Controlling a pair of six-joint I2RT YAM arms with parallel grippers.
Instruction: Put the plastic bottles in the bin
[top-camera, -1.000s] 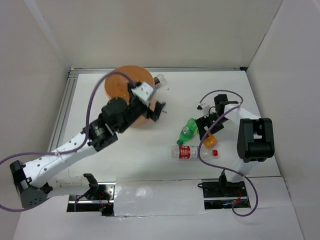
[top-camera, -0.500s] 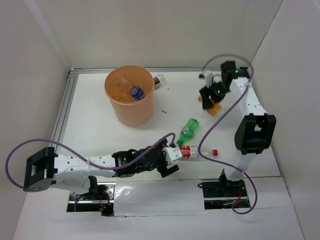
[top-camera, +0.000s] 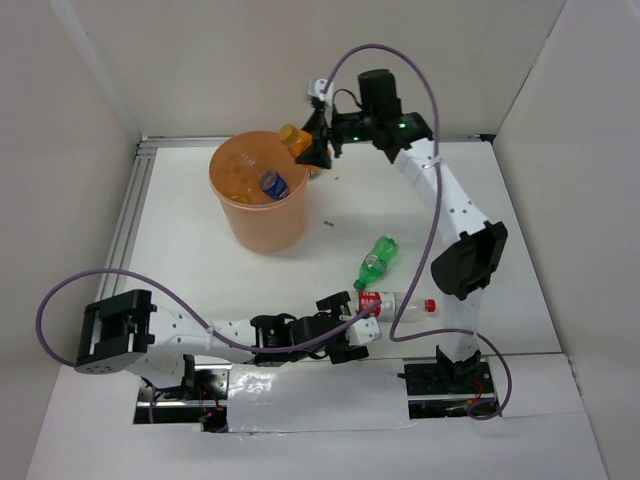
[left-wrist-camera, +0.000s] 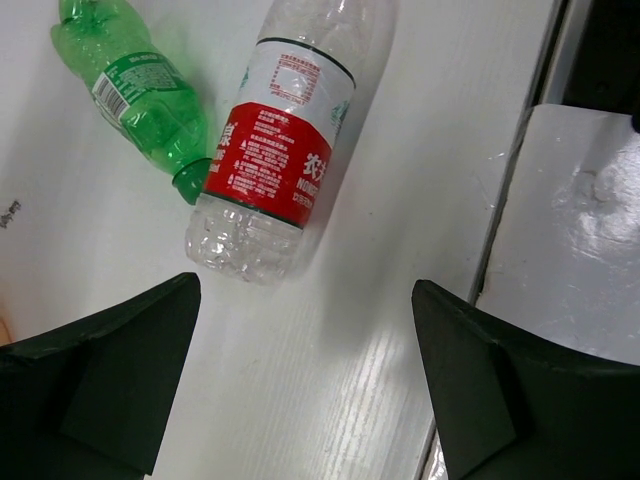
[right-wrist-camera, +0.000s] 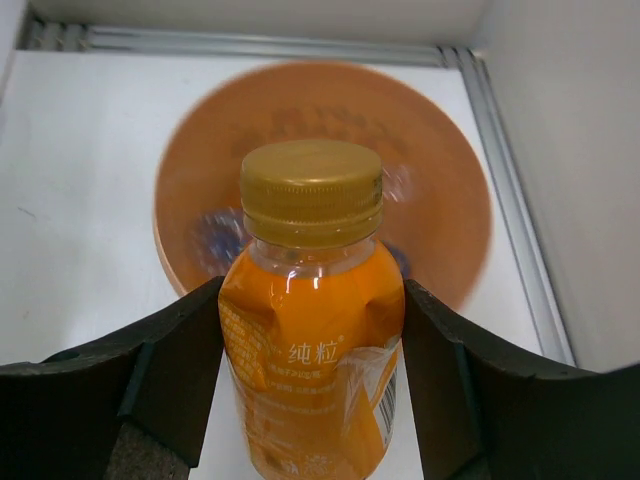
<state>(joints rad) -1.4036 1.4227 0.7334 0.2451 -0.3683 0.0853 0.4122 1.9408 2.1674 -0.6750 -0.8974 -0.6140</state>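
The bin (top-camera: 262, 220) filled the tabletop's (top-camera: 180, 270) far left corner, the right claw (top-camera: 312, 150) gripping the orange bottle (top-camera: 295, 138) over its far rim. By the near edge, the green bottle (left-wrist-camera: 140, 90) lay against the red-labelled bottle (left-wrist-camera: 280, 150) on one side; the other side lay open. The left claw (left-wrist-camera: 305, 290) gaped, the red-labelled bottle ahead.

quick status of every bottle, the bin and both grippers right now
orange bottle, gripped, off the table
red-label bottle, lying on the table, loose
green bottle, lying on the table, loose
bin, upright, things inside
left gripper, jaws open, empty
right gripper, jaws shut on the orange bottle
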